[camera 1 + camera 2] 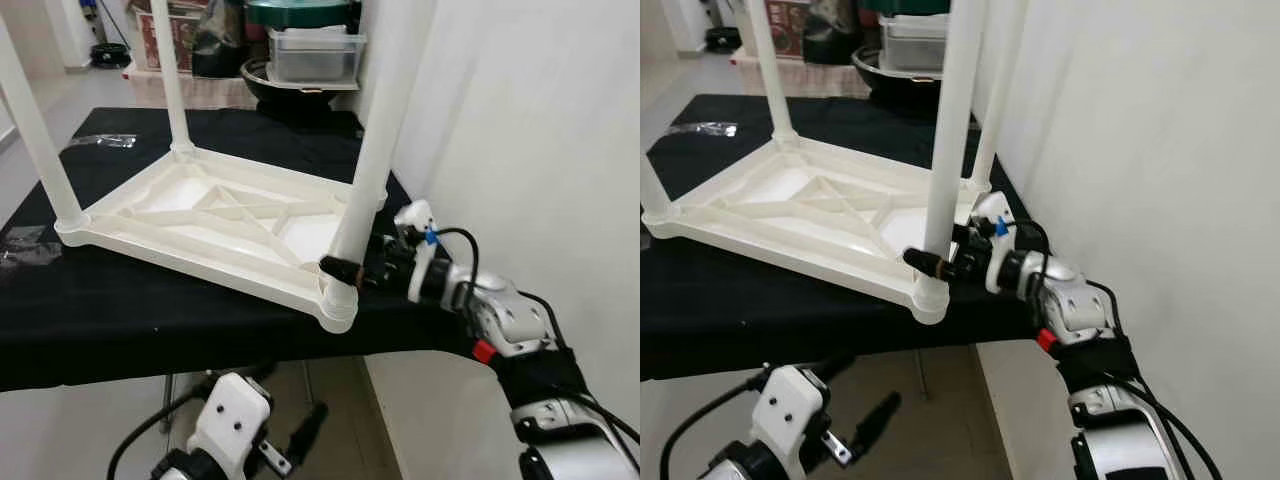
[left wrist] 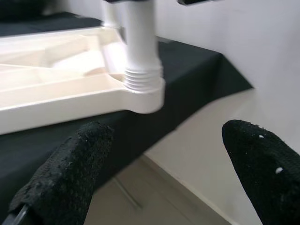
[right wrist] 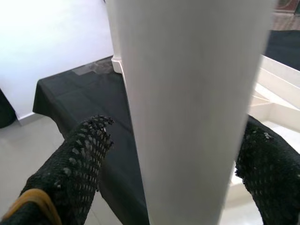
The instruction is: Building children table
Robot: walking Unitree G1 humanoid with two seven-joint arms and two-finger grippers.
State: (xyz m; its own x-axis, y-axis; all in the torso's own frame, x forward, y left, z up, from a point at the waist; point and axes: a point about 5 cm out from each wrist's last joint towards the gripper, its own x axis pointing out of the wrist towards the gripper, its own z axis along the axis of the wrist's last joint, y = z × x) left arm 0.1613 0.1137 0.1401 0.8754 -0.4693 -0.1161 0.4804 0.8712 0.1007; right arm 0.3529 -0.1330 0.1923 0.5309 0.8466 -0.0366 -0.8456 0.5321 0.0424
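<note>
A white plastic children's table (image 1: 200,215) lies upside down on a black-covered table (image 1: 100,310), its legs pointing up. My right gripper (image 1: 350,268) reaches in from the right and straddles the near right leg (image 1: 375,150) just above its socket. It is open, with one finger (image 3: 79,159) on each side and a thin gap showing beside that finger. The leg's threaded base (image 2: 143,77) sits in the corner socket. My left gripper (image 2: 164,173) hangs open and empty below the table edge (image 1: 300,430).
A white wall (image 1: 520,120) stands close on the right of the leg and my right arm. Stacked containers and a dark bowl (image 1: 310,50) sit behind the table. Strips of clear tape are stuck to the cloth at the far left.
</note>
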